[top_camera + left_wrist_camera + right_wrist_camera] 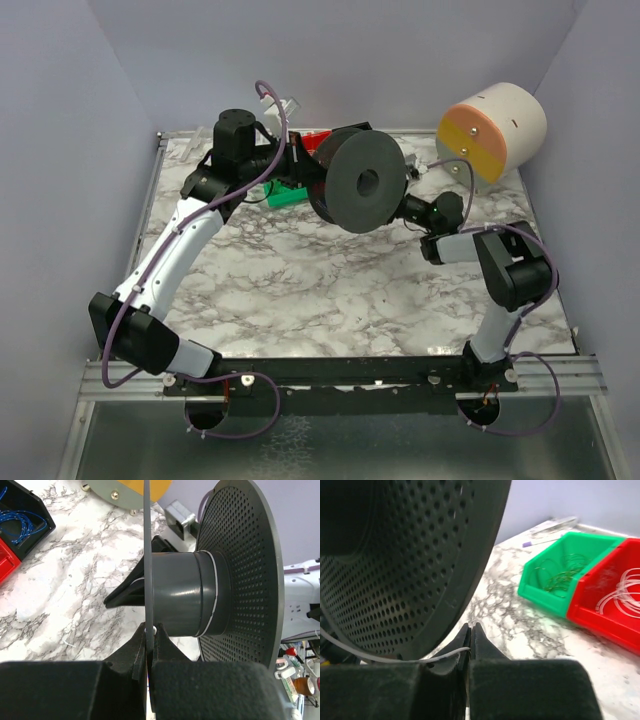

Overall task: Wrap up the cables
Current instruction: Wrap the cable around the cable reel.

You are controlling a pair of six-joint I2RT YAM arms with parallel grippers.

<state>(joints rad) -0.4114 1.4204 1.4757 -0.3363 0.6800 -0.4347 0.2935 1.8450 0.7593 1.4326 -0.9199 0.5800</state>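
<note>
One whitish cable [447, 653] is pinched between the closed right fingers [485, 652] and runs under the dark spool [395, 555], whose thin flange the left fingers [136, 657] are clamped on. Green cables [560, 572] lie in a green bin [540, 592], whitish coils [625, 590] in the red bin [600, 617] touching it, blue cables [22, 522] in a black bin [35, 505] on the marbled surface [75, 580].

Overhead camera views the whole table [300, 290]; wrist cameras look past left gripper [149, 630] and right gripper [470, 630], close on the shared spool [345, 205].
</note>
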